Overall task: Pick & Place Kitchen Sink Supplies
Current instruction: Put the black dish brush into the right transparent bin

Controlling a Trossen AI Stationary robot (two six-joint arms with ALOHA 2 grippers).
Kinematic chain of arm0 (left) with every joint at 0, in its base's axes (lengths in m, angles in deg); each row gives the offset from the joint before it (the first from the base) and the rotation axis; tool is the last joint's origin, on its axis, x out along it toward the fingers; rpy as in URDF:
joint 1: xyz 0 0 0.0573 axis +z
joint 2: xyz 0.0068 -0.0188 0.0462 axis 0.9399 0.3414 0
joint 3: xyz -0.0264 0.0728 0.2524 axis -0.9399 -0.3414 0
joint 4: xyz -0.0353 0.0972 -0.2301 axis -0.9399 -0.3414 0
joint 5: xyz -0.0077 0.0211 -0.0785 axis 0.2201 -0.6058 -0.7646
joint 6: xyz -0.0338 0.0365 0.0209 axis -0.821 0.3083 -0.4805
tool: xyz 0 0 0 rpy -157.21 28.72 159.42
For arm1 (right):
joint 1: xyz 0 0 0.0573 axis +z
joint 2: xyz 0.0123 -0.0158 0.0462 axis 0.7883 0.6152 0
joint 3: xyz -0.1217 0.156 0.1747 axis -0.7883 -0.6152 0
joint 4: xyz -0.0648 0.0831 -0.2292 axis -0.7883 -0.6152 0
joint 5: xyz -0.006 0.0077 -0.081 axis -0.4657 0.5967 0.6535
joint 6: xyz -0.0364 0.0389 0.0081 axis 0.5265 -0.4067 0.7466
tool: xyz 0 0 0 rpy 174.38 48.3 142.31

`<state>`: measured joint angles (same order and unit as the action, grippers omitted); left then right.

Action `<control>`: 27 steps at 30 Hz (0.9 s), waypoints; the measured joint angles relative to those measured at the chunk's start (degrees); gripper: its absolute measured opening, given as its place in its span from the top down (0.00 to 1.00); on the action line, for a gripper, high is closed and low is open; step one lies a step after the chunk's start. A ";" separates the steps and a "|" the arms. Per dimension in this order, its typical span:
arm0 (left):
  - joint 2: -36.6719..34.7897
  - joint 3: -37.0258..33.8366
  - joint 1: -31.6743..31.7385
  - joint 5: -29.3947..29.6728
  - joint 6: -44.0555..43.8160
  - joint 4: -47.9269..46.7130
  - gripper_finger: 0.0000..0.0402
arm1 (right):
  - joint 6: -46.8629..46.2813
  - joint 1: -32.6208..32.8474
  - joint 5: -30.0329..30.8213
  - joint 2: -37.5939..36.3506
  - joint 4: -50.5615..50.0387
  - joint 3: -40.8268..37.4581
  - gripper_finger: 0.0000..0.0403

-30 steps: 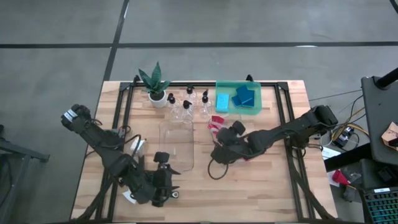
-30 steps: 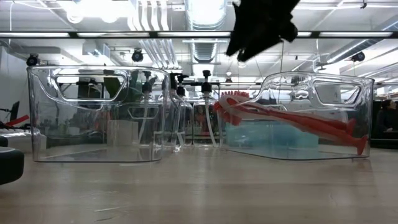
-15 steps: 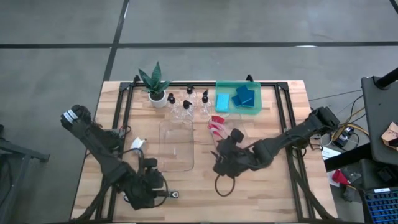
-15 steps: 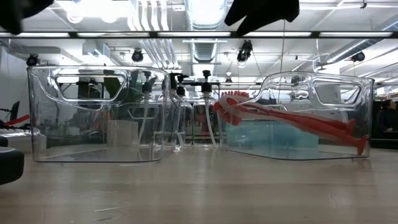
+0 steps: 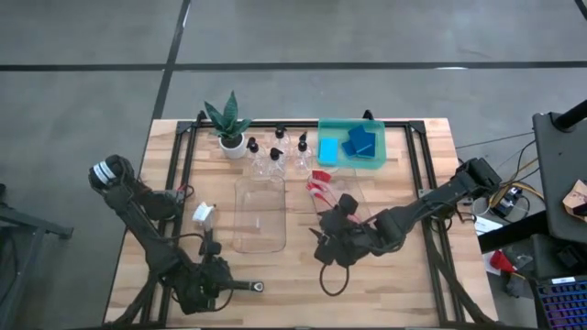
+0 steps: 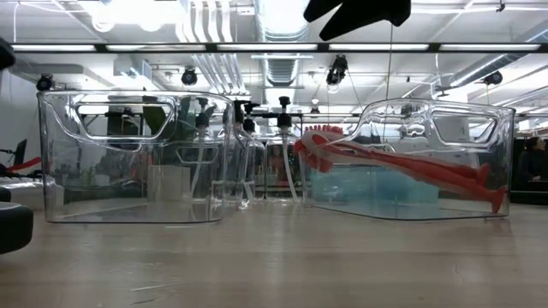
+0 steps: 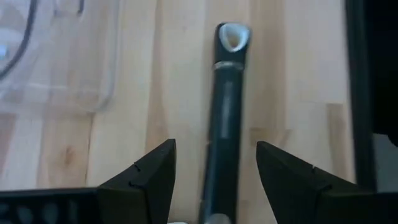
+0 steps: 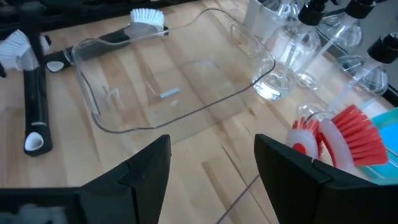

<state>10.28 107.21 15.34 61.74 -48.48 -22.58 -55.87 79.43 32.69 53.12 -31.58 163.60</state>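
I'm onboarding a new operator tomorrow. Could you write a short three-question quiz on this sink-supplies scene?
1. True or false: the left gripper has closed on the black brush handle.
2. What lies in the green tray? A) blue sponges B) red brushes C) clear bottles
3. Fill in: the red brushes lie inside a clear ____.

Key
1. False: its fingers stand open either side of the handle, which lies on the table.
2. A: blue sponges. The clear bottles stand beside the plant.
3. Bin. The right gripper is open and empty.

Bottles (image 5: 275,154) stand behind the left bin (image 5: 260,214), seemingly empty.
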 joint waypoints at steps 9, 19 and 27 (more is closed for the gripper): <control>0.00 -7.16 -0.06 -6.17 -1.67 11.68 0.47 | 0.41 -0.02 0.00 0.00 0.29 0.00 0.44; 3.94 -10.33 -0.11 -7.37 -2.16 14.43 0.47 | 0.06 0.09 -0.09 0.00 0.48 -0.02 0.44; 5.67 -8.81 -0.03 -6.82 -1.53 13.87 0.71 | 0.00 0.11 -0.13 0.02 1.16 -0.07 0.44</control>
<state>15.95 98.40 15.30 54.92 -50.01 -8.71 -55.87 79.54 32.55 53.14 -30.42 163.53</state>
